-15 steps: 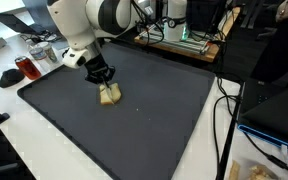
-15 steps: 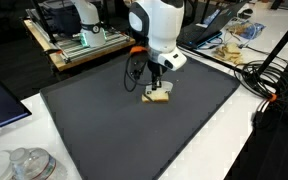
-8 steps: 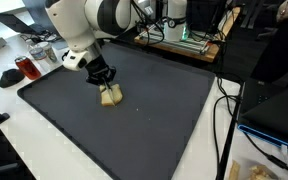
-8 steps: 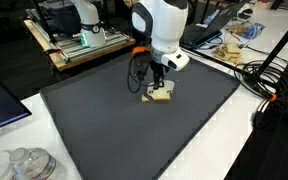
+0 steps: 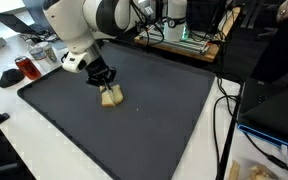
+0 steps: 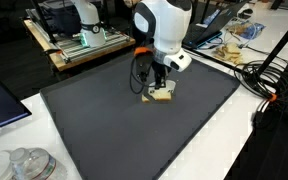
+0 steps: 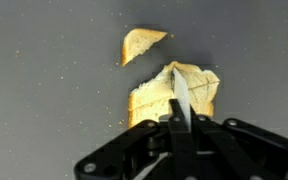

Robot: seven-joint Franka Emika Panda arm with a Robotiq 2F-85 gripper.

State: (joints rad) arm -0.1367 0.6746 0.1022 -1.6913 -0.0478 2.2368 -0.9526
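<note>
Dark mat [image 5: 164,120], red can [image 5: 24,68] off corner, glass jars [image 6: 29,163].

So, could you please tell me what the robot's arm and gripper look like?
The arm is glossy white, with bulbous, rounded segments and dark seams at the joints. An orange band sits near the wrist, where a black cable hangs in a loose loop. The gripper is black; the wrist view shows angular linkage bars and narrow fingers. No markings are legible.

a dark grey mat [image 5: 134,120] covers a white worktop [image 5: 29,152]; behind stands a wooden bench [image 6: 82,47] with equipment, black cables [image 6: 267,88] trailing alongside.
</note>
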